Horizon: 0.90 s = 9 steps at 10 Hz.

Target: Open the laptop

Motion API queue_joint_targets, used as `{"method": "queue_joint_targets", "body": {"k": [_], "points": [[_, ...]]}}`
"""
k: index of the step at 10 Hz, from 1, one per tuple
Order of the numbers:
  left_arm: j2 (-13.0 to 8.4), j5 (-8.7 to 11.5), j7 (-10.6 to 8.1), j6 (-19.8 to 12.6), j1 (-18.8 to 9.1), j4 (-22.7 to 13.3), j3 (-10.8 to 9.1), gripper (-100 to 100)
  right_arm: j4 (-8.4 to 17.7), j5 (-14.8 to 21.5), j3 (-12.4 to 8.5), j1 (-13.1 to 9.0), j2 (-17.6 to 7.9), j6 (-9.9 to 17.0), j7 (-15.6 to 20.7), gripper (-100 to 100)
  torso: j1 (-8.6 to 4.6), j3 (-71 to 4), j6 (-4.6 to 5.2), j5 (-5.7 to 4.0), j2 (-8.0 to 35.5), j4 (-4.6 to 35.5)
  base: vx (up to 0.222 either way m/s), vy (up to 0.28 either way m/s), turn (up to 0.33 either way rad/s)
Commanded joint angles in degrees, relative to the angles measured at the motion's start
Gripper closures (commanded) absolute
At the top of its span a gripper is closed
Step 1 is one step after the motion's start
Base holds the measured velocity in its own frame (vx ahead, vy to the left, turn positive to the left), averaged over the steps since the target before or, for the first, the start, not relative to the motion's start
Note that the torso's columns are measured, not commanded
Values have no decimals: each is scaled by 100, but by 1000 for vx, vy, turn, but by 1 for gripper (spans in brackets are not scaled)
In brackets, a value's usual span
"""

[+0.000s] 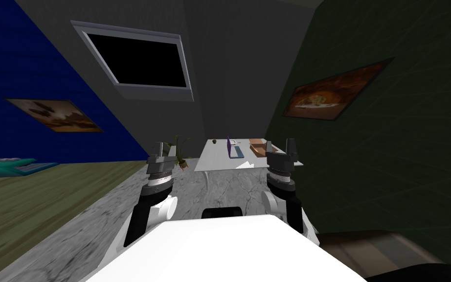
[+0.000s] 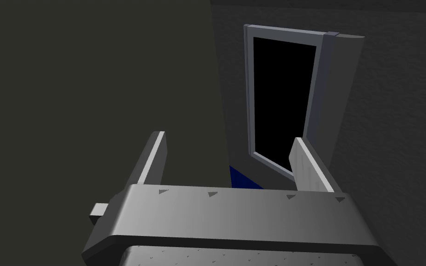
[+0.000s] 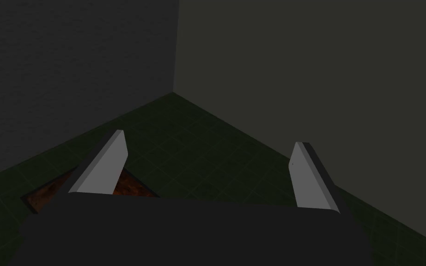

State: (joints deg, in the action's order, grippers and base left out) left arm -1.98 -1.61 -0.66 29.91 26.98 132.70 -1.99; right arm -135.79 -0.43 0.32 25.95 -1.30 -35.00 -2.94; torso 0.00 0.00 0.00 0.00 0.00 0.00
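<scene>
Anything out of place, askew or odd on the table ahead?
The laptop on the white table seems already open: its purple lid stands upright over the base. Nothing looks spilled or toppled. The left gripper and right gripper are open, well short of it.

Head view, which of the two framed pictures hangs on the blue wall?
The framed picture on the robot's left; the other framed picture, on the right, hangs on the dark green wall.

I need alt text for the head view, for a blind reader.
A white table with a laptop on it stands some way ahead across a grey floor. The left end effector and right end effector are raised and open, holding nothing.
</scene>
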Motion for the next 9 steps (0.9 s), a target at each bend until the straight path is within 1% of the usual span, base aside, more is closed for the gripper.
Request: {"method": "queue_joint_targets", "body": {"k": [1,3,9], "points": [[0,0,0,0,0,0,0,0,0,0,0,0,0,0,0,0,0,-467,0,0,232,235,0,0,0],[0,0,0,0,0,1,0,0,-1,0,0,0,0,0,0,0,0,-2014,0,0,1003,1006,0,0,0],[0,0,0,1,0,2,0,0,-2,0,0,0,0,0,0,0,0,-7073,0,0,3539,3537,0,0,0]]}}
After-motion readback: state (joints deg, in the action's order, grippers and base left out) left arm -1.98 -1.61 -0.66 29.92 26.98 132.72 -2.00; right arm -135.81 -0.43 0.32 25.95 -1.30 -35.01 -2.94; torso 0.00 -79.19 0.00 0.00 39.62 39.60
